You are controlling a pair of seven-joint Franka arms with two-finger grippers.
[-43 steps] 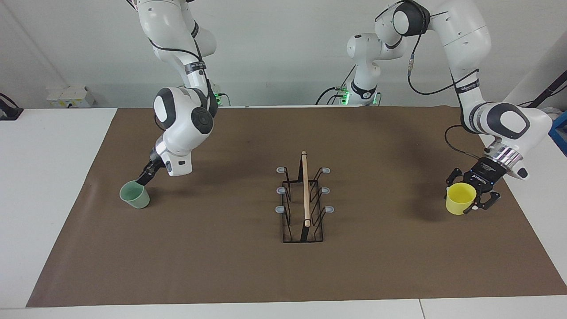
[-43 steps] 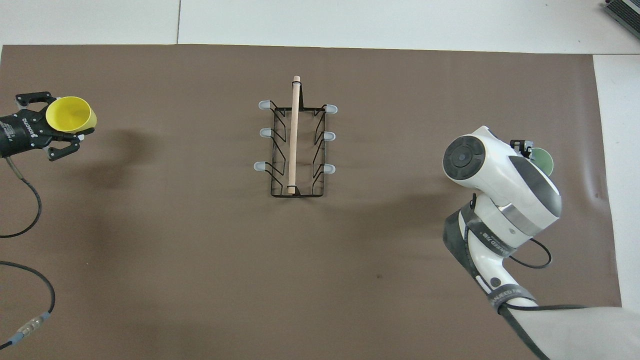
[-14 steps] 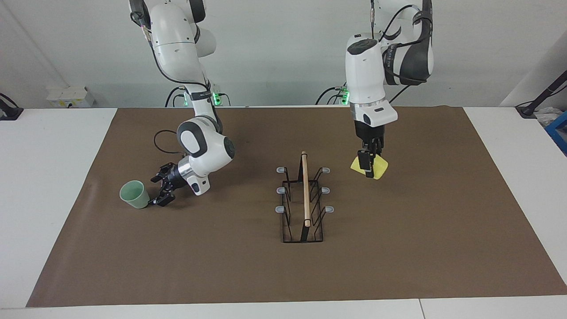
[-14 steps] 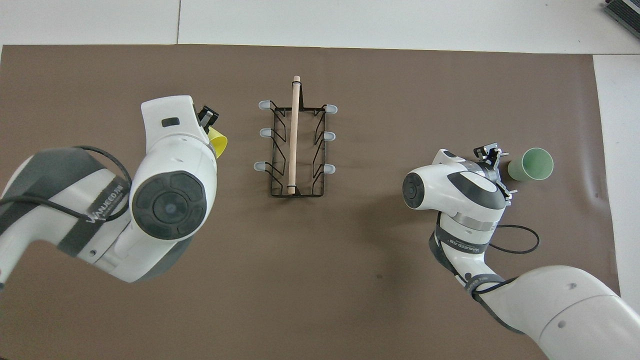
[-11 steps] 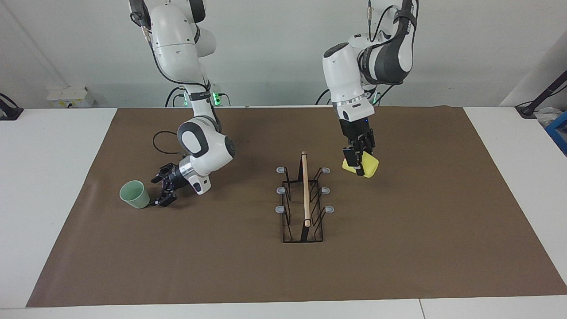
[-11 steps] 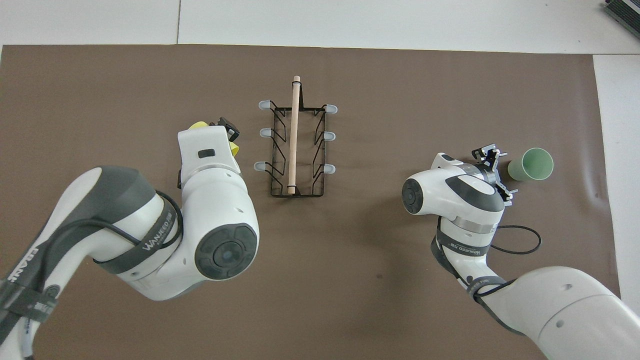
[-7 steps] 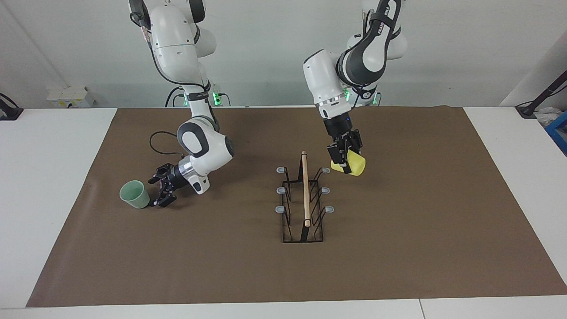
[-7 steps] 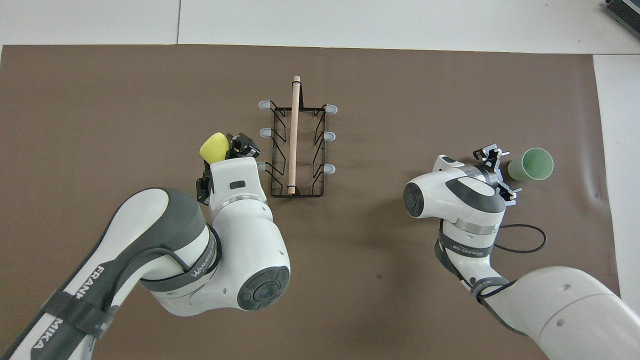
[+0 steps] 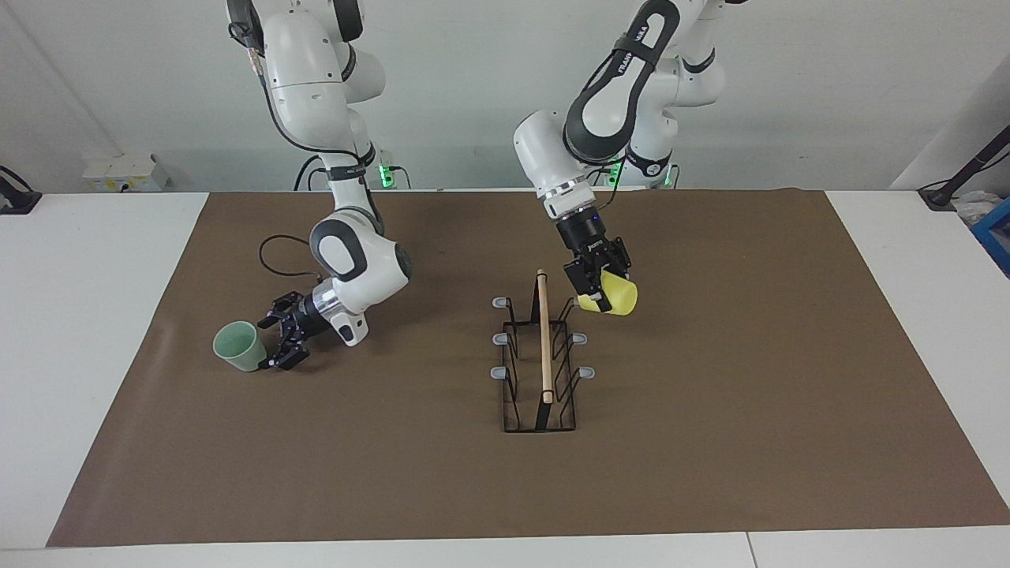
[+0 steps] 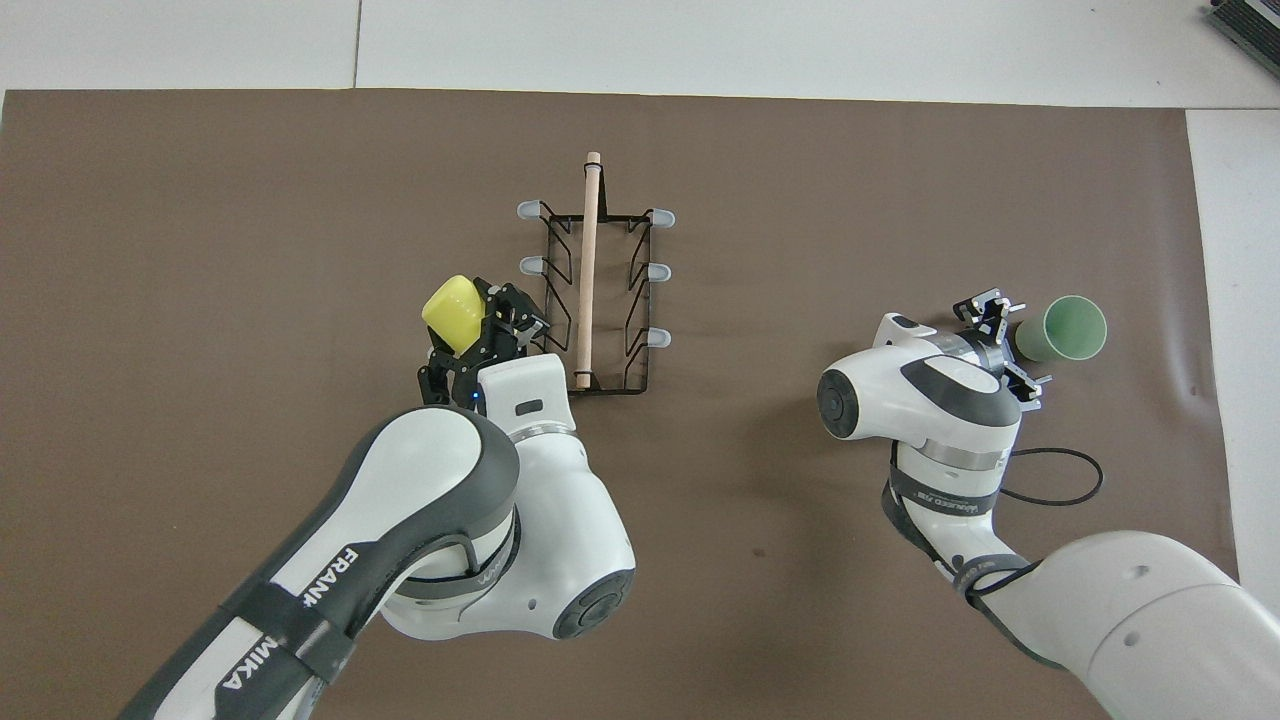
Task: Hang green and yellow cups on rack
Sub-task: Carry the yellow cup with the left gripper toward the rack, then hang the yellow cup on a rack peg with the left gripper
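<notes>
The yellow cup [image 9: 614, 299] [image 10: 452, 307] hangs tilted on its side in the air, with my left gripper [image 9: 593, 285] [image 10: 480, 326] closed around its body. Its mouth faces the rack [image 9: 544, 339] [image 10: 587, 270] at the peg nearest the robots on the left arm's side, and that peg is hidden. The black wire rack stands mid-table with its wooden rod on top. The green cup [image 9: 239, 345] [image 10: 1066, 327] stands upright toward the right arm's end. My right gripper [image 9: 271, 343] [image 10: 1012, 340] is open, low, close beside the green cup on its rack side.
A brown mat [image 9: 710, 434] covers the table under everything. A black cable [image 10: 1050, 480] loops from the right arm over the mat. The rack's other grey-tipped pegs [image 10: 528, 265] carry nothing.
My left gripper has carried the yellow cup in to the rack's nearest peg, tipping its mouth that way. The right gripper has edged closer to the green cup, still open.
</notes>
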